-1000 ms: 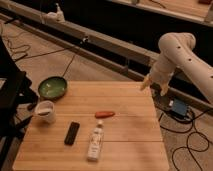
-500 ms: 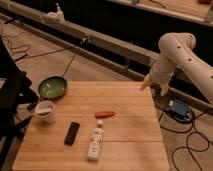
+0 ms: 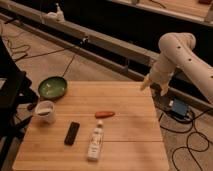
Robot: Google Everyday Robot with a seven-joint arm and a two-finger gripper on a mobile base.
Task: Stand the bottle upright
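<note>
The bottle (image 3: pixel 95 142) lies flat on the wooden table (image 3: pixel 130 140), near the front middle. It is slim and translucent white, with its white cap pointing to the far side and a pale label with dark marks. My gripper (image 3: pixel 153 86) hangs at the end of the white arm (image 3: pixel 176 55), beyond the table's far right corner. It is far from the bottle and holds nothing that I can see.
A black remote (image 3: pixel 72 133) lies left of the bottle. An orange carrot-like item (image 3: pixel 104 114) lies just beyond it. A white mug (image 3: pixel 44 111) and a green bowl (image 3: pixel 52 88) sit at the table's left edge. A blue box (image 3: pixel 178 108) and cables lie on the floor to the right.
</note>
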